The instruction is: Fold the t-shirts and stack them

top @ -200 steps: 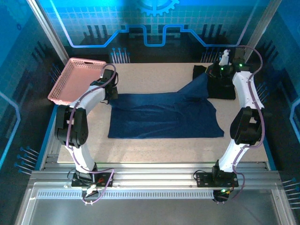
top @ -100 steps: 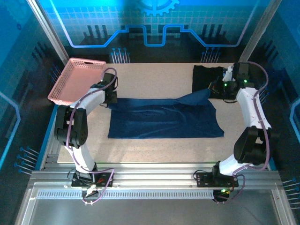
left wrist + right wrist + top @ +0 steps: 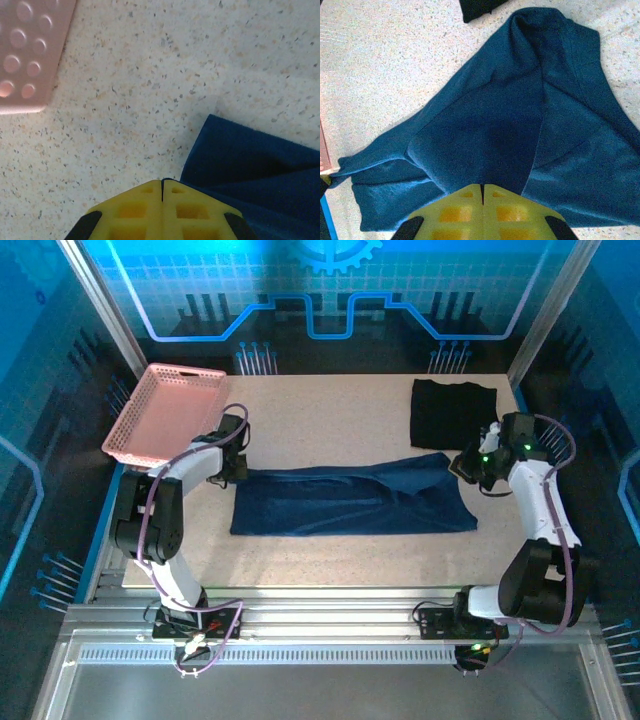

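Left gripper: yellow fingers pressed together, tips meeting at a closed seam. The edge of the navy t-shirt runs in under those tips, so it is pinched at the shirt's far-left corner, low over the speckled table.

Right gripper: fingers likewise closed tight, with navy cloth gathered between them and fanning away in loose folds. In the top view it holds the far-right corner.

Navy t-shirt: stretched between the two grippers as a long, shallow band across the middle of the table, its near hem lying flat. The far edge is doubled over toward the near side.

Black t-shirt: folded to a square at the far right of the table, just beyond the right gripper and apart from the navy shirt.

Pink perforated basket: far-left corner, near the left gripper.
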`<state>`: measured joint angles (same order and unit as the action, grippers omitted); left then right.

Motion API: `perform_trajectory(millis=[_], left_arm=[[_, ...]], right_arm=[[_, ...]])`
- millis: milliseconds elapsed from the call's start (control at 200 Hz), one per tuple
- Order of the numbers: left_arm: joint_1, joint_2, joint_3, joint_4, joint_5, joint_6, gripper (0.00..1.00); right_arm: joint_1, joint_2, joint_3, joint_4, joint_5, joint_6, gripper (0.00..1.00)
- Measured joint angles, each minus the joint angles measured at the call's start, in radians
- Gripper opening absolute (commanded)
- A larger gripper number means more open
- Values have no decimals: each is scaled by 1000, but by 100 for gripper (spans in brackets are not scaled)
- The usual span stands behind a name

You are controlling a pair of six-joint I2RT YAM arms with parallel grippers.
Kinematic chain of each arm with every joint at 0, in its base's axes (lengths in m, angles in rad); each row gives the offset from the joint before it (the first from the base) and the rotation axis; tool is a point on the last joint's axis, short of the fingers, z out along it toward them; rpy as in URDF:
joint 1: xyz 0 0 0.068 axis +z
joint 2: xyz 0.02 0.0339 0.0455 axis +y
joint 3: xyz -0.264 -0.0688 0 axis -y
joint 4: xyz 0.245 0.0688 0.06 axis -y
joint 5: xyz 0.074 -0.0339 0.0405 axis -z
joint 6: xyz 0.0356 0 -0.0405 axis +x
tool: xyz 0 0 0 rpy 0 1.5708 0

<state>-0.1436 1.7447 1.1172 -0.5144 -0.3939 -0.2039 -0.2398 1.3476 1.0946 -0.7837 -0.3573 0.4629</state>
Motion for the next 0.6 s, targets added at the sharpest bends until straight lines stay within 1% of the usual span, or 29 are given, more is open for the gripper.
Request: perform_trajectory(millis=[320,460,500,600], left_arm=[[-42,-13,-60,-5,-9,-34,0],[-54,-11,-60,-16,-14,-34,4],[-56,-8,-60,-25,-16,-34,7],[-62,13,-60,-58,-29,-53,21]], right_arm=[[-13,-61,-102,-38,2,-5,0],[-23,-67,-172,-43,10,-4,0],[-26,-67,-190,-45,14,-4,0],[-35,-60,-225,-42,30,-4,0]])
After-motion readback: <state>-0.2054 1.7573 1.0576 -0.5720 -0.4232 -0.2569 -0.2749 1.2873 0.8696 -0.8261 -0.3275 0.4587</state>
